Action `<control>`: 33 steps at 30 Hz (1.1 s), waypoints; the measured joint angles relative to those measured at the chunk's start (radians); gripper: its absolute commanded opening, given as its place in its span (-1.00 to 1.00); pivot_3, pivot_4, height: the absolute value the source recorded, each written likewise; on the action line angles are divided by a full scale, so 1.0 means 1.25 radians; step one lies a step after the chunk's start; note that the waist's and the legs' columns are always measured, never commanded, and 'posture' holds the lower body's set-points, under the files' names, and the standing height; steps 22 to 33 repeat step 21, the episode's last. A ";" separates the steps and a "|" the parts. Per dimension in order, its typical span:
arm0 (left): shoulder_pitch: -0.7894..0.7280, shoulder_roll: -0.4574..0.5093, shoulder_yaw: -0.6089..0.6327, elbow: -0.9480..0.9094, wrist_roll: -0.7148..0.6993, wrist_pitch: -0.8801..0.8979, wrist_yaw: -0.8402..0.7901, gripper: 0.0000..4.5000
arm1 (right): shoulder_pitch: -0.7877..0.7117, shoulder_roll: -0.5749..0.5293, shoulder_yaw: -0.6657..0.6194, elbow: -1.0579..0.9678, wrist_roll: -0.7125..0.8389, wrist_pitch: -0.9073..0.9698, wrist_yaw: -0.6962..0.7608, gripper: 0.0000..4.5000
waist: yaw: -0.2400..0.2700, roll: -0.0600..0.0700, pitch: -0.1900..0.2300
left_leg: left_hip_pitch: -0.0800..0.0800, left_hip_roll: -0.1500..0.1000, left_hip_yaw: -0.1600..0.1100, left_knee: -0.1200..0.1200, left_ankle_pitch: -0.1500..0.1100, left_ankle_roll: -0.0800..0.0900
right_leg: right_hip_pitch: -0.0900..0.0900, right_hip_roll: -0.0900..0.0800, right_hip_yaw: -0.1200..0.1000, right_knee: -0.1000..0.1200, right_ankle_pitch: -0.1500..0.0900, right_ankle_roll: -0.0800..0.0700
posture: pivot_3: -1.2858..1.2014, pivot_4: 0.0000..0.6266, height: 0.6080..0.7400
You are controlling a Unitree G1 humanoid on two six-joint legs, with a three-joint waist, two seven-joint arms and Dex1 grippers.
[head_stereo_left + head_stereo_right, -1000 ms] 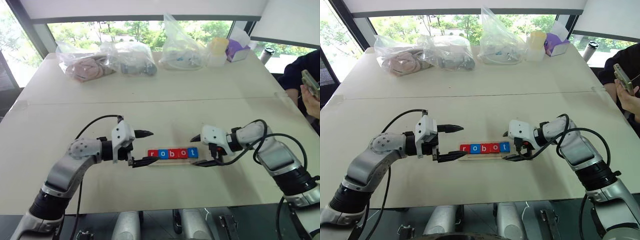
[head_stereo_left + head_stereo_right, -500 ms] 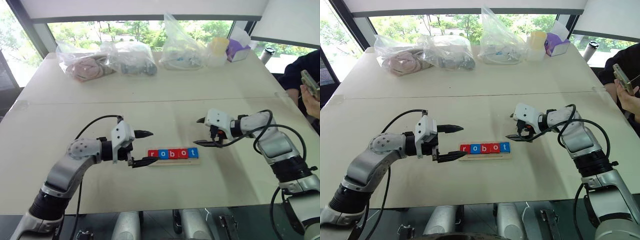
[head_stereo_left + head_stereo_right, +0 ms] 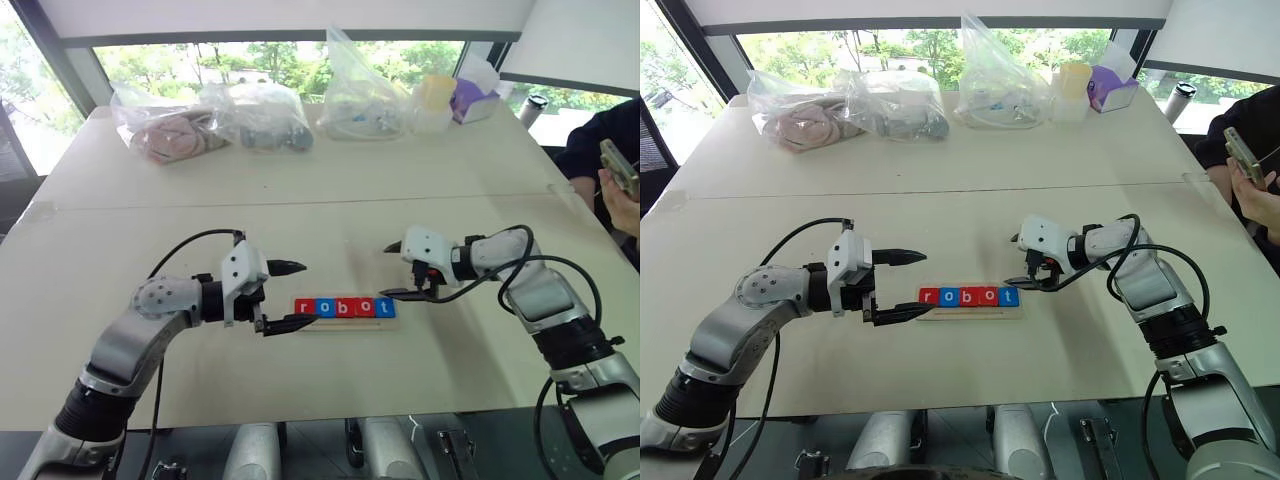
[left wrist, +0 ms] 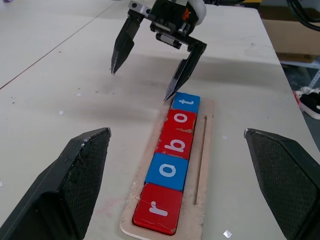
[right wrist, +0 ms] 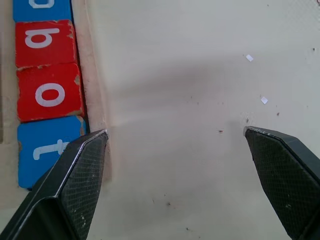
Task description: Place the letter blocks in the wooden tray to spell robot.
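Letter blocks (image 3: 345, 307) spell robot in wooden tray (image 4: 206, 145); both jaws spread, seemingly empty.

The left gripper (image 3: 285, 296) hovers low over the table, well in from its near edge, pointing to the robot's right, its two black fingers spread wide with nothing between them. The right gripper (image 3: 397, 270) points back toward it, angled down toward the table, fingers likewise spread wide and empty. Both forearms reach in from the sides, elbows bent outward.
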 measured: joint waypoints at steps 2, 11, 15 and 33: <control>0.000 0.000 0.000 0.000 0.000 0.003 0.000 1.00 | 0.001 -0.001 -0.001 -0.014 0.001 0.005 -0.001 0.99 | 0.000 0.000 0.000 | 0.000 0.000 0.000 0.000 0.000 0.000 | 0.000 0.000 0.000 0.000 0.000 0.000 | 0.03 -0.52 1.00; 0.029 0.033 0.026 -0.021 -0.017 0.027 0.001 1.00 | 0.110 -0.071 -0.126 -0.206 0.095 0.165 -0.020 0.99 | 0.003 0.000 0.000 | 0.000 0.000 0.000 0.000 0.000 0.000 | 0.000 0.000 0.000 0.000 0.000 0.000 | 0.03 -0.52 1.00; 0.067 0.063 0.056 -0.047 -0.025 0.043 -0.001 1.00 | 0.228 -0.127 -0.196 -0.333 0.167 0.257 -0.012 0.99 | 0.001 0.000 0.000 | 0.000 0.000 0.000 0.000 0.000 0.000 | -0.001 -0.001 0.000 0.000 -0.001 0.001 | 0.03 -0.52 1.00; 0.122 0.105 0.111 -0.088 -0.055 0.063 -0.003 1.00 | 0.321 -0.167 -0.311 -0.489 0.290 0.385 -0.024 0.99 | -0.001 0.000 0.000 | 0.001 0.001 0.000 0.000 0.000 0.000 | -0.001 -0.001 0.000 -0.001 0.000 0.000 | 0.03 -0.52 1.00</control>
